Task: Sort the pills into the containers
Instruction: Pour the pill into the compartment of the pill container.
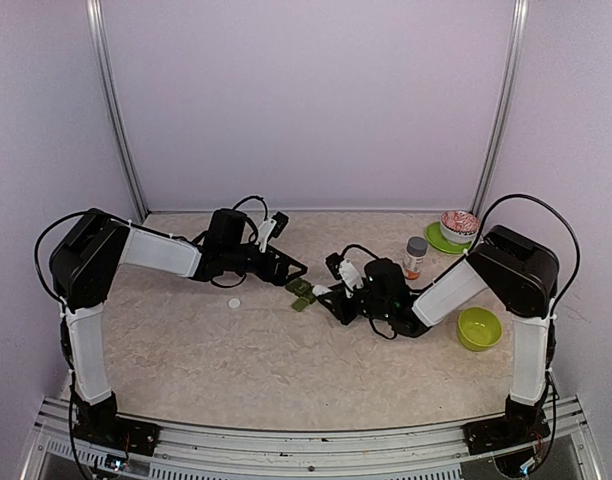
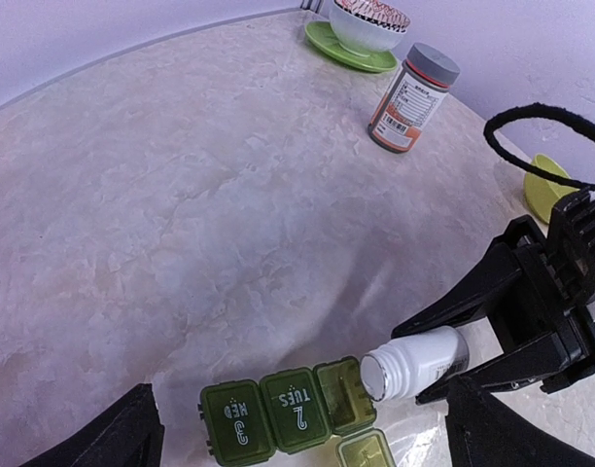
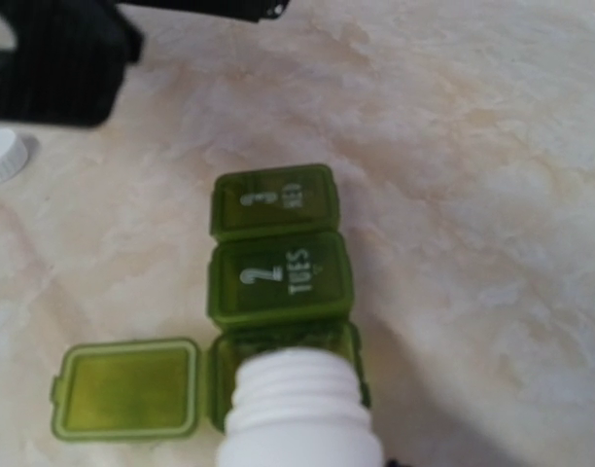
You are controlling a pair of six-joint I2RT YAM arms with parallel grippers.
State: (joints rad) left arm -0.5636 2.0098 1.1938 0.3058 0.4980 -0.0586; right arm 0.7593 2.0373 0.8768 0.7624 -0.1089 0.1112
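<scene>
My right gripper (image 1: 338,291) pinches the white bottle (image 3: 298,410) near the table's (image 1: 236,370) middle, its mouth tipped leftward right over the pill box's (image 3: 278,265) 1 open end cell, left gripper (image 1: 288,267) spread nearby.

Two bottles: white bottle (image 2: 414,362) and orange-labelled bottle (image 1: 416,257). One three-cell pill organizer (image 3: 278,277), one white cap (image 1: 234,302), one green saucer (image 1: 436,240). Two bowls around three o'clock: patterned bowl (image 1: 460,222), lime bowl (image 1: 479,340).

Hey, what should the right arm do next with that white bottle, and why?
Probably tilt the white bottle slightly further. The right gripper holds it uncapped, mouth at the organizer's one open compartment; TUES and WED are shut. The compartment's inside is mostly hidden, so no pill shows.
</scene>
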